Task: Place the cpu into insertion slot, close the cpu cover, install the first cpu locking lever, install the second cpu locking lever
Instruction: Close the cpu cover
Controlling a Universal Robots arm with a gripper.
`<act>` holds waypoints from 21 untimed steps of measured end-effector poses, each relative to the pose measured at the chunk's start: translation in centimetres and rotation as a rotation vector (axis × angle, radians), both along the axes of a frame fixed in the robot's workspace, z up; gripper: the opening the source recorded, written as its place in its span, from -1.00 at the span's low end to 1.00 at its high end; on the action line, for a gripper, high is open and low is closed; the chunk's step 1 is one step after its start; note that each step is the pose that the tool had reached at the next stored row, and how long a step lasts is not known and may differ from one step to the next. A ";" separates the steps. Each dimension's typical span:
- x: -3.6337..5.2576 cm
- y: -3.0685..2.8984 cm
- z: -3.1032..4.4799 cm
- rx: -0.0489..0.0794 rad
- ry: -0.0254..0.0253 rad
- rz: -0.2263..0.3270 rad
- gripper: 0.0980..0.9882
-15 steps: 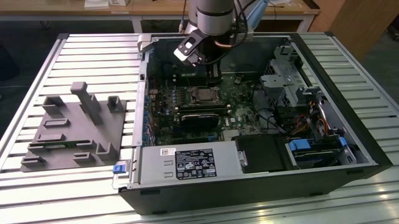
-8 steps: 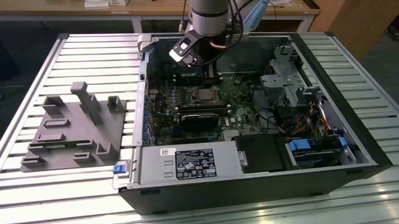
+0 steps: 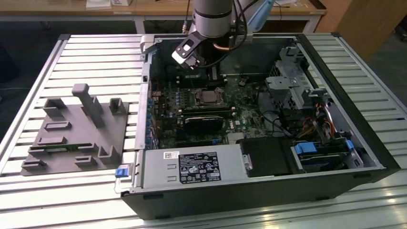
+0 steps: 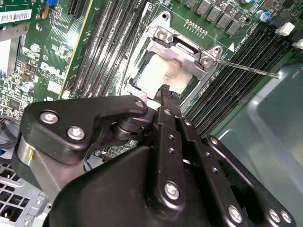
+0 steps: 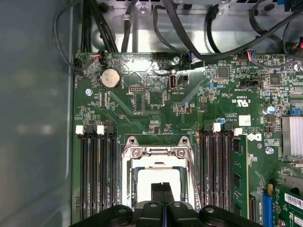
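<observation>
Ribbed metal slats make up the table point(image 3: 76, 52) on which an open computer case point(image 3: 254, 195) lies on its side, and we see the arm reaching into it from above. Its gripper point(image 4: 166, 91) is narrow, the two black fingers pressed together with nothing between them, and its tip hangs just over the cpu point(image 4: 158, 75); whether it touches the metal top we cannot tell. The cpu sits in the insertion slot point(image 4: 134, 81), and the cpu cover point(image 5: 158, 152) appears to lie down around it, the chip's pale top showing through the square window. A thin locking lever point(image 4: 246, 68) sticks out from the cover's corner across the long memory slots point(image 5: 215, 161); we cannot tell if it is latched. On the green motherboard point(image 5: 156, 99) everything is crowded, so we judge the main risk to be a slip. The tip could skid off the smooth frame or the slim rod, scrape the chip's top or strike the neighbouring slots. An off-centre push on the cover could also stress the chip in its socket. Black cables point(image 5: 142, 23) run above the board. Beside the case, toward the exterior view's left, a grey moulded fixture point(image 3: 76, 129) rests on the slats, and a wooden table point(image 3: 159, 9) stands at the back of the room.
</observation>
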State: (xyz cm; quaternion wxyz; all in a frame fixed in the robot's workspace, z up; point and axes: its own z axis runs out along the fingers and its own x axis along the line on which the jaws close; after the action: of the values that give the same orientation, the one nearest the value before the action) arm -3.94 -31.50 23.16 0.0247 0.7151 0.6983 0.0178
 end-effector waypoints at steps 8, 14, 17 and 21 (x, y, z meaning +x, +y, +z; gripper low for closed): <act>0.00 0.00 0.00 0.000 0.0000 0.094 -0.98; 0.00 0.00 -0.01 0.000 0.0000 0.203 -0.98; 0.00 0.00 -0.01 0.000 0.0000 0.259 -0.98; 0.00 0.00 -0.02 0.000 0.0000 0.331 -0.98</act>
State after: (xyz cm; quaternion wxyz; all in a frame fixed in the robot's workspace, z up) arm -3.94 -31.50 23.14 0.0214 0.5905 0.8065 0.0216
